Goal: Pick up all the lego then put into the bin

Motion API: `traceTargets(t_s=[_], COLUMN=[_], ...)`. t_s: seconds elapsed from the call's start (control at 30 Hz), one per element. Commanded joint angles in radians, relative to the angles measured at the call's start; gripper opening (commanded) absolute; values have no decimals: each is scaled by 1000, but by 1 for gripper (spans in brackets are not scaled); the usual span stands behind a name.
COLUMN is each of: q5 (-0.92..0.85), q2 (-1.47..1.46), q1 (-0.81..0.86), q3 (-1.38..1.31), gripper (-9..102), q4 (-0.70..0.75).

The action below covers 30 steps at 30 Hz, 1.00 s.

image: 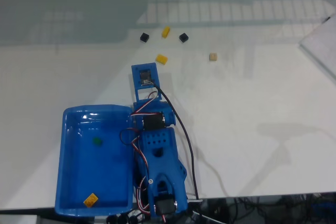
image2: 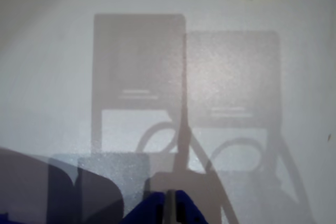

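On the white table (image: 252, 145), a yellow lego (image: 161, 59) lies just beyond the narrowly closed pincer (image2: 170, 205).

In the fixed view, two bricks (image: 91, 200) lie in the tray (image: 71, 116), left of the arm (image: 157, 150); five more bricks (image: 161, 59) lie on the worktop (image: 252, 129) beyond it.

You have: blue bin (image: 73, 124) holding one green brick (image: 96, 141) and one yellow (image: 90, 200); white table (image: 252, 129) with two yellow (image: 161, 59), two black (image: 144, 37), one tan brick (image: 212, 56); blue arm (image: 160, 156), black, possibly red-white wires (image: 181, 124).
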Motion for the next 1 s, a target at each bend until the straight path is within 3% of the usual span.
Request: traceTargets(t_s=[0.0,0.97], q5=[-8,77], q2=[17,15], q1=[6,17], q3=[37,37], gripper=[0,0], q4=[5,-6])
